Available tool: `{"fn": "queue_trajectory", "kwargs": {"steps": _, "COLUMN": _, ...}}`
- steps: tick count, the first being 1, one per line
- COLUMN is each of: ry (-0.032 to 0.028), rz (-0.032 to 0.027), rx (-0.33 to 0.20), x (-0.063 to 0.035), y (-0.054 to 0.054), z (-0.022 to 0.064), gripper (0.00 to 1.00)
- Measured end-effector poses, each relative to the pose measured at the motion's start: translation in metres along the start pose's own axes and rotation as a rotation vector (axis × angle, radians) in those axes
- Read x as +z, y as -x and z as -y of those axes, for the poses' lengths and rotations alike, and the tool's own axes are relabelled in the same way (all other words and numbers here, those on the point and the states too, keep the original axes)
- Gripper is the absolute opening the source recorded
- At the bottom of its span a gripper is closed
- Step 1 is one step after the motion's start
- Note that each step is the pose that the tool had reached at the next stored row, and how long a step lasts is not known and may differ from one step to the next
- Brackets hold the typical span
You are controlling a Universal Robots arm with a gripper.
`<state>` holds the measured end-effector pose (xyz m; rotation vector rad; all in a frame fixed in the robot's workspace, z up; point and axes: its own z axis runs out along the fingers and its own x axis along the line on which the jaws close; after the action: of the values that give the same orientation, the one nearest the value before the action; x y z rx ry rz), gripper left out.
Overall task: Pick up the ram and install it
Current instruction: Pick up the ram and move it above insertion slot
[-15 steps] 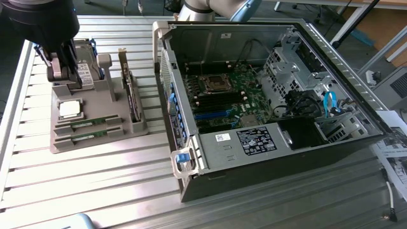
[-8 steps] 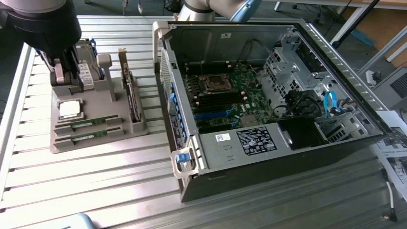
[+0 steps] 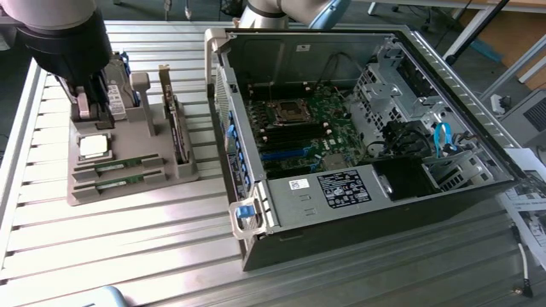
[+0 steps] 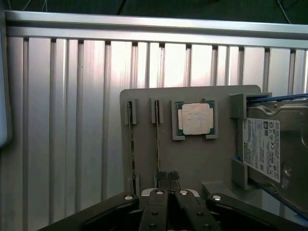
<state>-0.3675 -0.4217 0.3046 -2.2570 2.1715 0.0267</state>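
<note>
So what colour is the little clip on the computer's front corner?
Blue. That small plastic clip shows best in the exterior view.

Under the gripper [image 4: 167, 176], a grey holder tray [image 4: 192, 159] on a slatted aluminium table [image 4: 72, 120]. Just ahead of the gripper, a square silver processor chip [image 4: 196, 119] flat in its recess. Close beside the gripper, a hard drive [image 4: 274, 149] with a white label. Farther off, an upright expansion card [image 3: 175, 121]. Well apart, toward the exterior view's right, an open computer case [image 3: 341, 224] with green motherboard [image 3: 316, 128], blue cable [image 3: 442, 139] and blue latch [image 3: 245, 214].
</note>
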Motion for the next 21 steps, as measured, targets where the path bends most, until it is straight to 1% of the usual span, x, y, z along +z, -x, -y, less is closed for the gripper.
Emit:
{"fn": "queue_trajectory", "kwargs": {"steps": 7, "ry": 0.0, "rz": 0.0, "rx": 0.0, "x": 0.0082, "y": 0.0, "z": 0.0001, "gripper": 0.1}}
{"fn": "queue_trajectory", "kwargs": {"steps": 14, "ry": -0.0002, "rz": 0.0001, "rx": 0.0, "x": 0.0085, "y": -0.001, "z": -0.0001, "gripper": 0.1}}
{"fn": "queue_trajectory", "kwargs": {"steps": 21, "ry": -0.0001, "rz": 0.0, "rx": 0.0, "x": 0.0083, "y": -0.01, "z": -0.0004, "gripper": 0.1}}
